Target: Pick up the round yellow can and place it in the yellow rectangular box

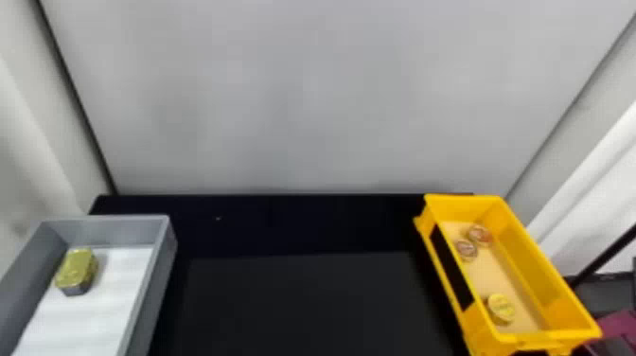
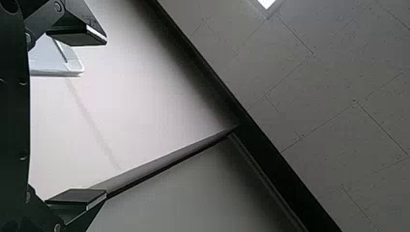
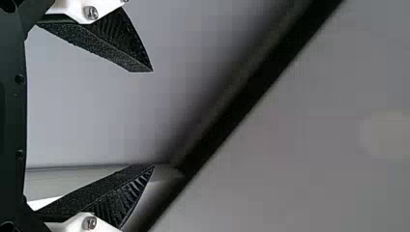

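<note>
I see a gold tin (image 1: 75, 269) inside the gray bin (image 1: 113, 232). Right of this bin: black tabletop (image 1: 303, 303), then two reddish cans (image 1: 466, 249).

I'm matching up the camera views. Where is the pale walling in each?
Head view: pale walling rises behind the black table.
Left wrist view: past the open left gripper, towards the tiled ceiling.
Right wrist view: between and beyond the open right gripper's fingers.
Shared landmark: a dark strip edging the walling; whether it is the same strip, I cannot tell.

The black table (image 1: 303, 303) carries the yellow box (image 1: 534, 255) and, well left of it, a grey box (image 1: 109, 232).
</note>
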